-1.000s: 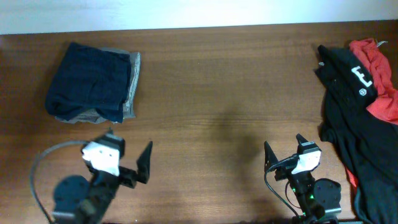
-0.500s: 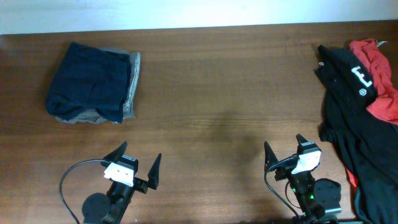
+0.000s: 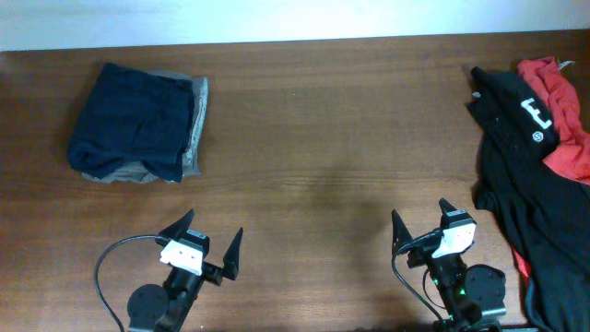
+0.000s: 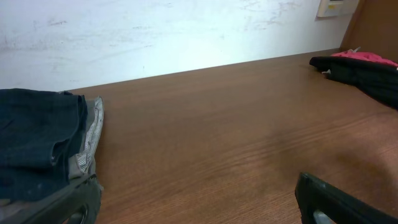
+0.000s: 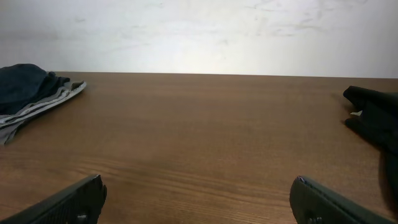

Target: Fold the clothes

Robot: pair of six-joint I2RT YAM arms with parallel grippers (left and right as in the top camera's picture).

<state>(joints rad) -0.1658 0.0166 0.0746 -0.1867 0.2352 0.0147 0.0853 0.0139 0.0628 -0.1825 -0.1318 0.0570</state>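
Note:
A folded stack, a dark navy garment (image 3: 134,122) on top of a grey striped one (image 3: 192,129), lies at the table's back left; it also shows in the left wrist view (image 4: 37,143) and the right wrist view (image 5: 28,93). An unfolded pile of a black garment (image 3: 525,175) and a red one (image 3: 562,111) lies at the right edge. My left gripper (image 3: 210,242) is open and empty at the front left. My right gripper (image 3: 419,223) is open and empty at the front right, just left of the black garment.
The wooden table (image 3: 332,138) is bare between the stack and the pile. A white wall (image 4: 186,31) runs behind the far edge. A cable (image 3: 101,277) loops beside the left arm's base.
The left arm has come down lower over the table and shifted slightly right. The right arm has not moved.

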